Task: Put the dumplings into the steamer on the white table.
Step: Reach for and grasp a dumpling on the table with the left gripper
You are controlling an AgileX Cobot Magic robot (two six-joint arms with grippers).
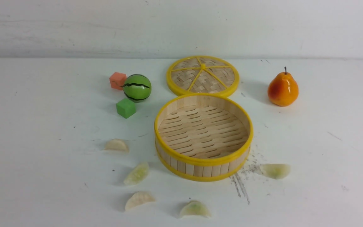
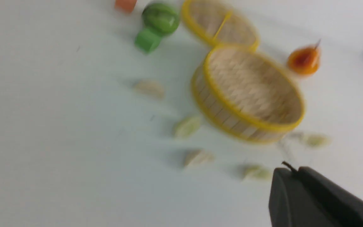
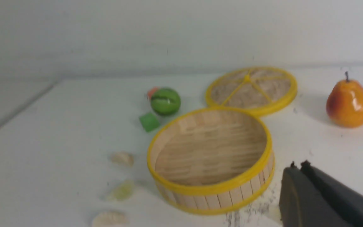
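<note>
White table point(image 1: 43, 164), right hand point(image 3: 298, 165) (wrist view only)

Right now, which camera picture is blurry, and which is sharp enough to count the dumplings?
Front view is sharpest: all five dumplings countable near the steamer, soft shadows, slight glare on the pear. Left wrist view is motion-smeared throughout. Right wrist view is mildly soft, its nearest dumplings fuzzy.
</note>
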